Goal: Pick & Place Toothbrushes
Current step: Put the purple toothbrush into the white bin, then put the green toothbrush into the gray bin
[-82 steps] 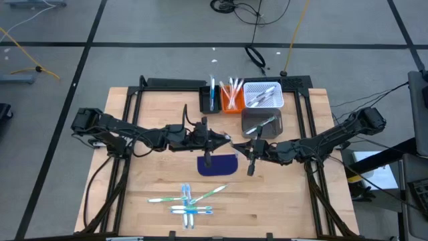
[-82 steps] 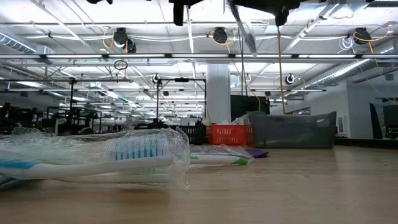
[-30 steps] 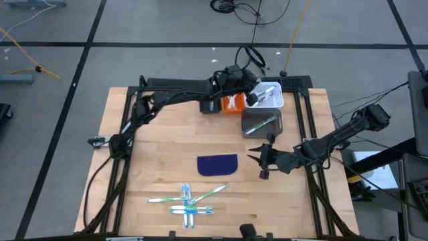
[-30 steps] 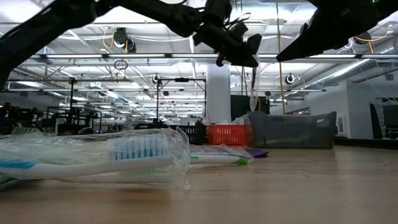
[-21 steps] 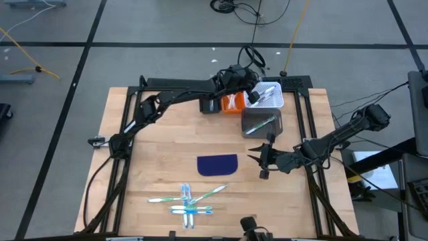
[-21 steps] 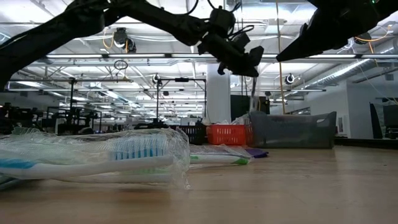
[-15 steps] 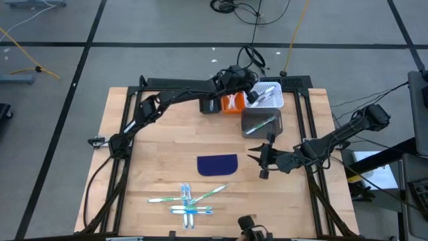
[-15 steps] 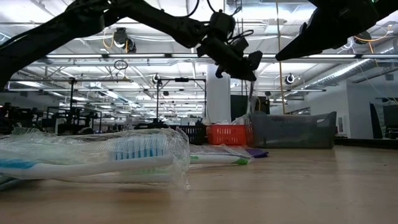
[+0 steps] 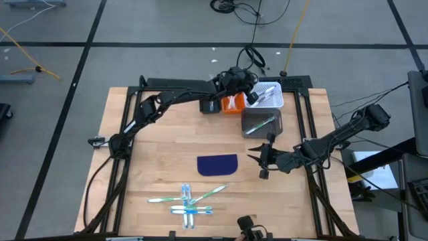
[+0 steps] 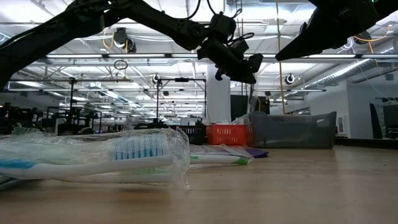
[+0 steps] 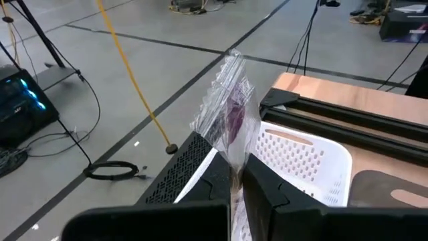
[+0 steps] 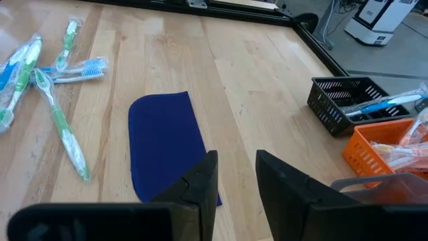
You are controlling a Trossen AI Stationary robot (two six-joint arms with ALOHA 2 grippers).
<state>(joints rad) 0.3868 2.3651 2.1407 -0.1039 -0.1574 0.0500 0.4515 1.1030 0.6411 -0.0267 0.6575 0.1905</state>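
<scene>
My left gripper (image 9: pixel 249 95) reaches over the white bin (image 9: pixel 269 102) at the table's far side, shut on a toothbrush in a clear wrapper (image 11: pixel 231 114) with purple showing inside. Several more wrapped toothbrushes (image 9: pixel 187 199) lie flat near the table's front edge, blue and green ones (image 12: pixel 53 87). Others lie in the black bin (image 9: pixel 210 100), the orange bin (image 9: pixel 232 102), the white bin and the grey bin (image 9: pixel 262 122). My right gripper (image 9: pixel 256 159) hangs open over the table right of the dark blue mat (image 9: pixel 217 165), with nothing between its fingers (image 12: pixel 200 184). My left gripper pinches the wrapped toothbrush at one end (image 11: pixel 234 159) between its two fingers. The rest of the toothbrush reaches out past the fingertips (image 11: pixel 264 184) over the white bin's rim (image 11: pixel 304 144), lifted clear. In the low view it hangs below the gripper (image 10: pixel 249 67).
The four bins stand close together at the far middle, inside the black frame rail (image 9: pixel 174 83). The dark blue mat lies flat at the table's centre. Bare wood (image 9: pixel 154 147) spreads to the left of the mat.
My left gripper has moved from the middle of the table to over the white bin and sunk a little, now shut on the wrapped toothbrush, which has come down with it.
</scene>
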